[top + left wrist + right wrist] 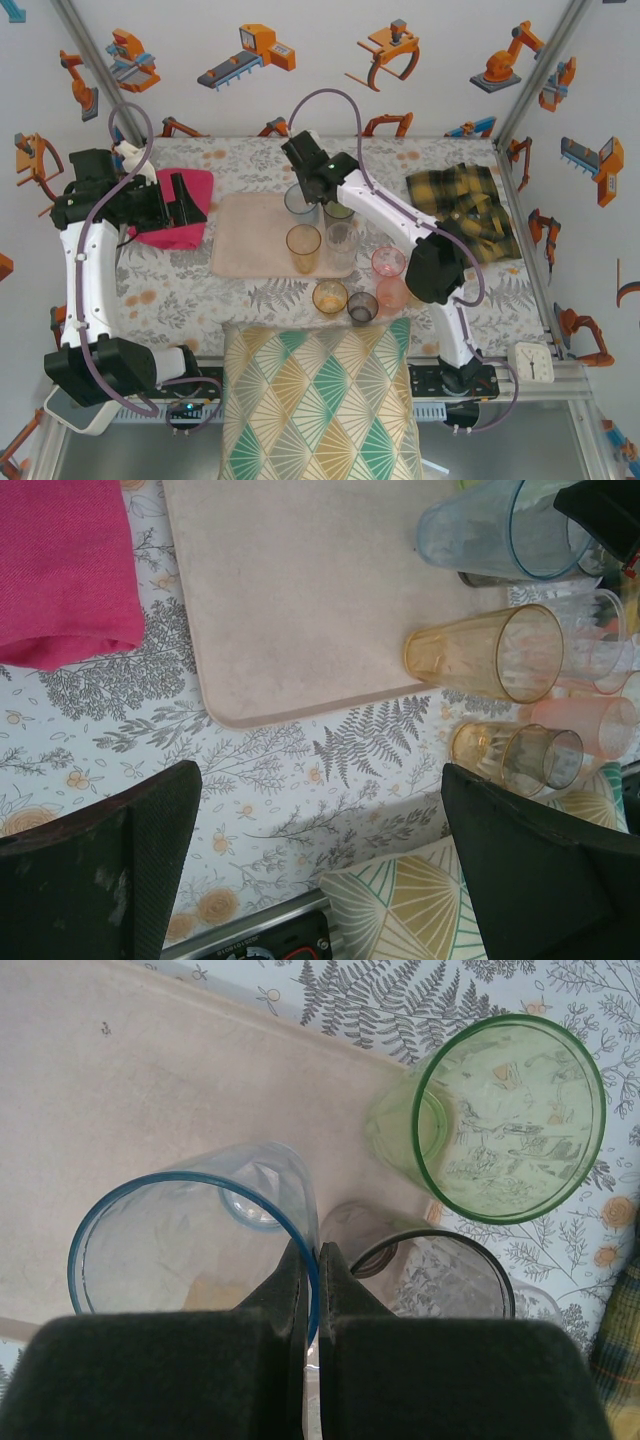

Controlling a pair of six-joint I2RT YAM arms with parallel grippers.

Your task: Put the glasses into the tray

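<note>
grip: right gripper pinched shut on rim of blue glass, one finger inside, one outside. glass upright over far right part of tray; green glass and grey glass just beside. advice: set base flat inside tray rim, part fingers, lift straight up, no sideways drag near neighbours. left gripper spread wide, empty, above table near pink cloth.

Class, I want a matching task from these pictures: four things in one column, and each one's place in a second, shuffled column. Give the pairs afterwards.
1 blue glass
2 tall amber glass
3 pink cloth
4 plaid cloth

A far right of the table
B left of the tray
C rim pinched by the right gripper
D standing free on the tray

Pairs: 1-C, 2-D, 3-B, 4-A
</note>
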